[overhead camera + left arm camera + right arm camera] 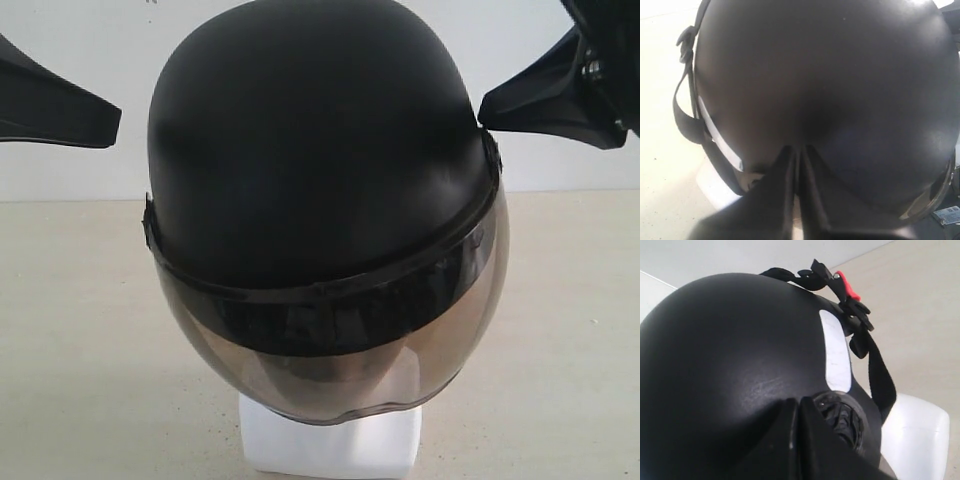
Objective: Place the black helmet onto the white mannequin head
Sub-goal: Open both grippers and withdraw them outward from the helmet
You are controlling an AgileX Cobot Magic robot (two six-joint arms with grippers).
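The black helmet [310, 150] sits over the white mannequin head, whose blocky neck base [330, 448] shows below the smoky visor [330, 350]. The face shows only dimly through the visor. My left gripper [112, 122] is shut and empty, a short gap away from the helmet's left side. In the left wrist view its tips [797, 148] point at the shell [840, 75]. My right gripper [484, 112] is shut and empty, its tip against the helmet's right side by the visor hinge. The right wrist view has its tips [799, 401] at the shell [725, 340] beside the round hinge [845, 417].
The head stands on a beige table [80, 330] before a pale wall [80, 30]. A black chin strap [875, 370] with a red buckle [846, 287] hangs loose off the helmet. Another strap loop [682, 107] hangs on the other side.
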